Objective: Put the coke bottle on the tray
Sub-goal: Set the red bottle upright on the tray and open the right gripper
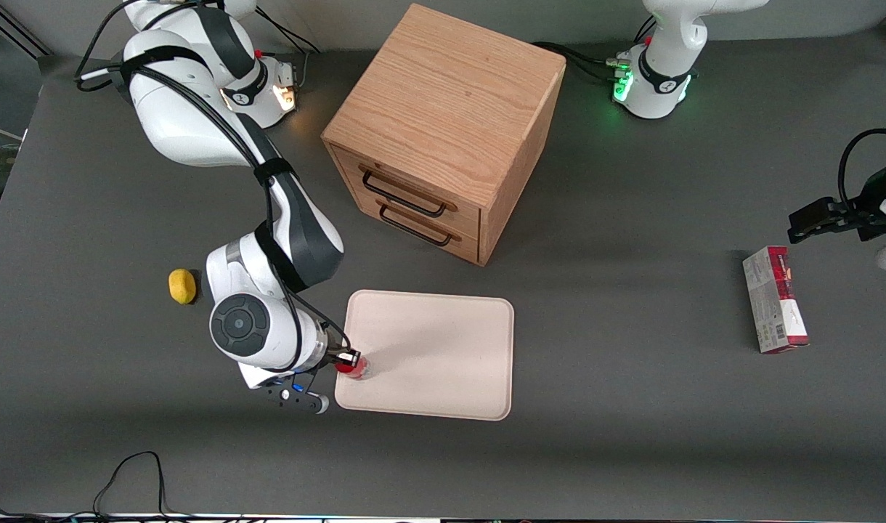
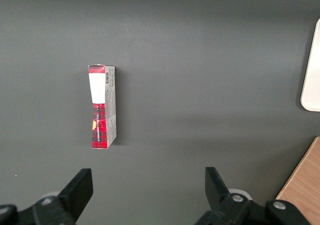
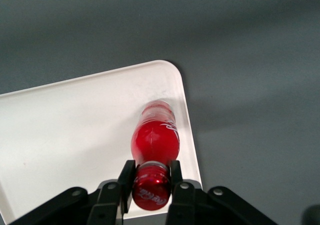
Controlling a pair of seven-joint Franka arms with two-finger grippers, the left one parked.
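Observation:
The coke bottle [image 3: 155, 135], small and red with a red cap, stands upright on the cream-white tray [image 3: 65, 130] close to one corner. In the front view the bottle [image 1: 354, 365] is at the tray's [image 1: 436, 349] edge toward the working arm's end, near the corner closest to the camera. My gripper [image 3: 151, 179] is shut on the bottle's cap and neck, one finger on each side; it also shows in the front view [image 1: 347, 357], directly above the bottle. The bottle's base is hidden under its body.
An oak two-drawer cabinet [image 1: 443, 131] stands farther from the camera than the tray. A small yellow lemon-like object [image 1: 182, 286] lies beside my arm. A red-and-grey carton [image 1: 775, 298] lies toward the parked arm's end and shows in the left wrist view [image 2: 102, 106].

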